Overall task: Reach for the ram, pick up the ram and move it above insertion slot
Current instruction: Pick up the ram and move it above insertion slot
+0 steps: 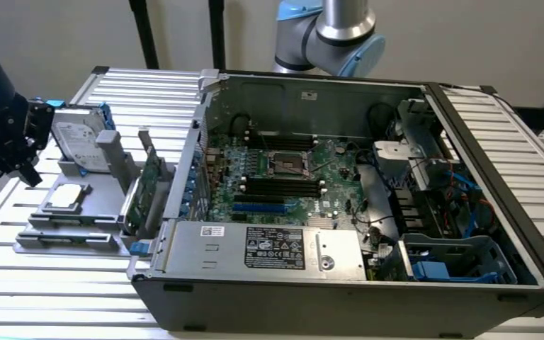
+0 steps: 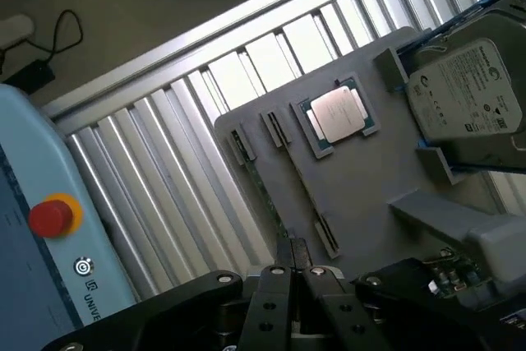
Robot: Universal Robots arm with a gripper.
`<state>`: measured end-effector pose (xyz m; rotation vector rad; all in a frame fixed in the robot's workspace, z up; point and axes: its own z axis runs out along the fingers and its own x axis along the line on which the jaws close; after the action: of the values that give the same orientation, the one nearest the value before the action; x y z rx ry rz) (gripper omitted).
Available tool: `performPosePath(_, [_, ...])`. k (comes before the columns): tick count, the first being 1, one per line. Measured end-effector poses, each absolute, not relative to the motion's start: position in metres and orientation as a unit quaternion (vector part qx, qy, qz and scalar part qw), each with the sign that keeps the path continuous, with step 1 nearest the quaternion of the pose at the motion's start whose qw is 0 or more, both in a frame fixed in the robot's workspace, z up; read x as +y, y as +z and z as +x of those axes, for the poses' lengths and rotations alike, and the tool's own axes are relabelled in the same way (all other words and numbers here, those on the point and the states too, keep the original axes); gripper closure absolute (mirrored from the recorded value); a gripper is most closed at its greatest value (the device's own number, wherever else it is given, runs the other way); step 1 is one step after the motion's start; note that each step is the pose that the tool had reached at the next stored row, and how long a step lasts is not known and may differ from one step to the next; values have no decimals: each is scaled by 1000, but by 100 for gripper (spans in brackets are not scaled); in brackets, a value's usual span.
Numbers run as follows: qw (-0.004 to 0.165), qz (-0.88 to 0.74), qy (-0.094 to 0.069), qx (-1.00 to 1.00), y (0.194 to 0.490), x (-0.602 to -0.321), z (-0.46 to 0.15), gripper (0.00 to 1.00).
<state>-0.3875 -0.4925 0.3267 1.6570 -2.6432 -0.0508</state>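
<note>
At the exterior view's left edge hangs the black two-fingered gripper (image 1: 12, 159), above and to the left of the flat grey plastic fixture tray (image 1: 102, 212). In the wrist view the gripper (image 2: 292, 252) has its fingers drawn together to a thin slit, with nothing that I can make out between them.

The ram (image 2: 267, 195) — a long, thin green circuit-board stick — stands on edge in the tray's outer slot, with the other narrow slot between it and the square silver processor chip (image 2: 339, 113). The silver rectangular hard drive (image 2: 468, 92) lies beyond that. The wrist view shows only the stick's narrow green edge, and it runs straight toward the fingertips, so the long axis looks to lie in line with the fingers' gap, not across it.

The exterior view adds the open dark computer case (image 1: 348, 297) and its black memory slots (image 1: 282, 188) — well apart from the tray, toward the frame's middle.
</note>
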Motion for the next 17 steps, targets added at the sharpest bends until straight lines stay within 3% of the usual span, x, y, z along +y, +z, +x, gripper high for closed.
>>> performPosePath(17, [13,655,-14,-755,326,-492,-388,89])
